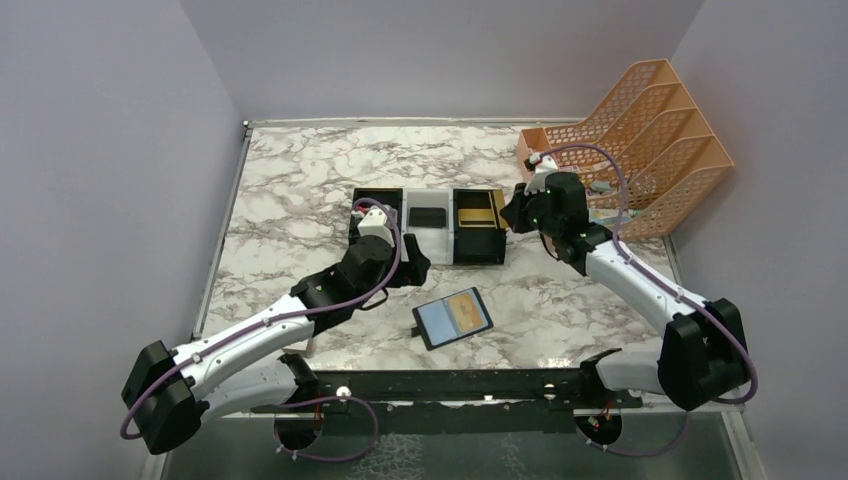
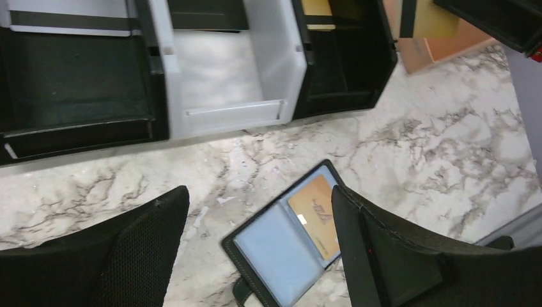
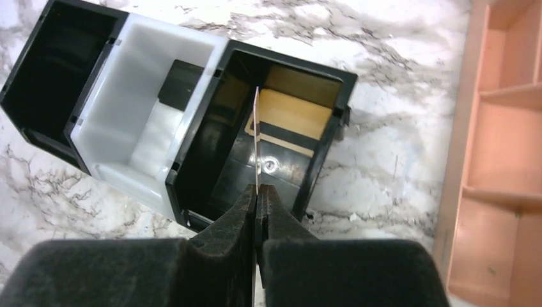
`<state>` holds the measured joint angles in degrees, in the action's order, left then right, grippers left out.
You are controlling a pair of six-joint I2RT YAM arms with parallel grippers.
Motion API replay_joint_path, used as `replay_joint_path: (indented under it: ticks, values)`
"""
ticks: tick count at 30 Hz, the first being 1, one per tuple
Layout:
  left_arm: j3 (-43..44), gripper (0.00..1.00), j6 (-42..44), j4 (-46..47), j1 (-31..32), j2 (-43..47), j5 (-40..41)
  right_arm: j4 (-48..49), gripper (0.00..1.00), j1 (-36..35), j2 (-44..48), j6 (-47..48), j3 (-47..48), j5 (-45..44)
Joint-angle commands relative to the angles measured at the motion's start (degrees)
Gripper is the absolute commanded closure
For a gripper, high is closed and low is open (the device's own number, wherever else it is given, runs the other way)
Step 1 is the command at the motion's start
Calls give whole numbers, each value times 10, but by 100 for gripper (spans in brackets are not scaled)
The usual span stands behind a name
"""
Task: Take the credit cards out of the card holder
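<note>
The black card holder (image 1: 453, 317) lies open on the marble near the front. Its left bluish-grey pocket looks empty, and a gold-tan card (image 2: 316, 215) sits in the right pocket. My left gripper (image 2: 255, 252) is open and hovers well above the table, somewhat behind the holder. My right gripper (image 3: 257, 192) is shut on a thin card (image 3: 257, 137), seen edge-on, and holds it over the right black compartment of the tray (image 1: 500, 250). In the left wrist view this held card (image 2: 429, 18) looks gold-tan. Another gold-tan card with a dark stripe (image 3: 291, 118) lies in that compartment.
The black-white-black tray (image 3: 137, 169) stands mid-table, with a dark flat thing (image 3: 178, 86) in its white middle compartment. An orange file rack (image 1: 640, 140) stands at the back right, close behind my right arm. Walls close in the table on three sides.
</note>
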<state>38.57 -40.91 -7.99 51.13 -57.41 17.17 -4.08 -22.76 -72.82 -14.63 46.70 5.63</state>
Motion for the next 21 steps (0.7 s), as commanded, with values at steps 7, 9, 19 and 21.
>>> replay_joint_path:
  ticks: [7,9,19,21]
  values:
    - [-36,14,59,-4,-61,32,-69,95,99,-8,-38,297,23,92]
    - [-28,14,73,-14,-70,20,-79,117,99,-20,-28,378,-1,88]
    - [-24,6,104,-1,-96,-7,-136,69,99,-47,-76,585,11,99]
    - [-26,4,104,-8,-97,-3,-141,57,99,-49,-83,617,13,111]
